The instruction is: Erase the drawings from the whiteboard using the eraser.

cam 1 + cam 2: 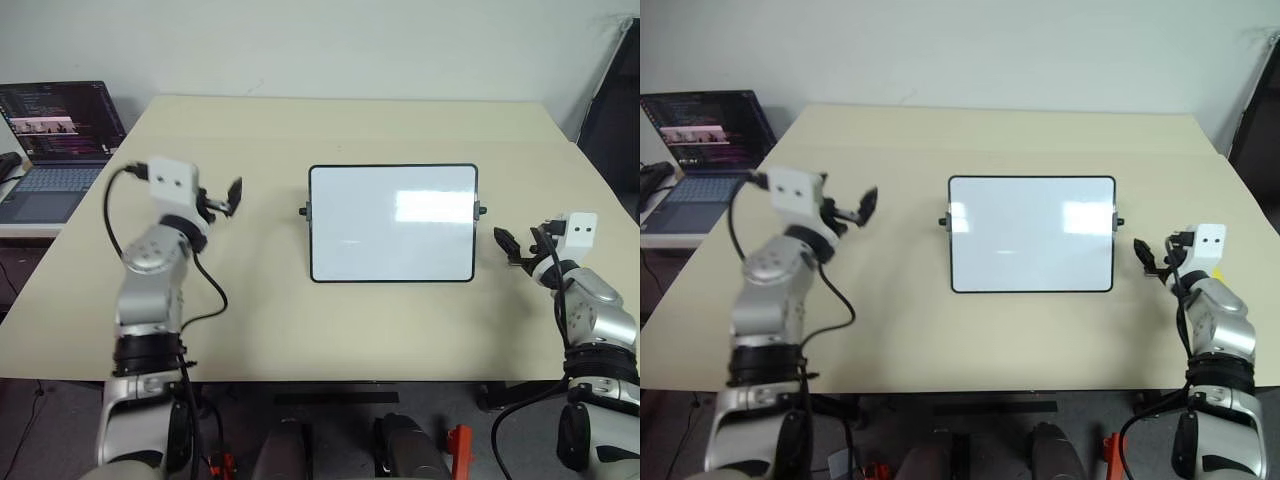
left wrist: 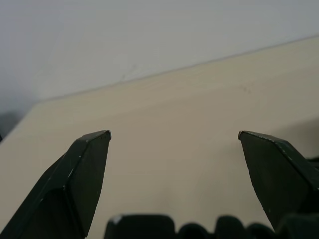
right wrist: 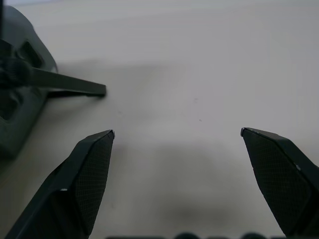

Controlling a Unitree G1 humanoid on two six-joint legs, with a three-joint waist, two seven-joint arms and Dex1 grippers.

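The whiteboard (image 1: 392, 222) stands propped up in the middle of the table, a glossy white face in a thin black frame with a small knob on each short side. I can make out no drawings on its face, just a bright glare patch. The eraser is out of view. My left gripper (image 1: 228, 200) hovers over the table to the left of the board, open and empty; its fingers (image 2: 84, 169) stand wide apart. My right gripper (image 1: 507, 248) sits just off the board's right edge, open too, with bare tabletop between its fingers (image 3: 89, 169).
The beige table (image 1: 350, 130) reaches back to a white wall. An open laptop (image 1: 55, 140) stands on a separate surface at the far left. A dark grey shape with a thin bar (image 3: 30, 84) shows in the right wrist view; I cannot tell what it is.
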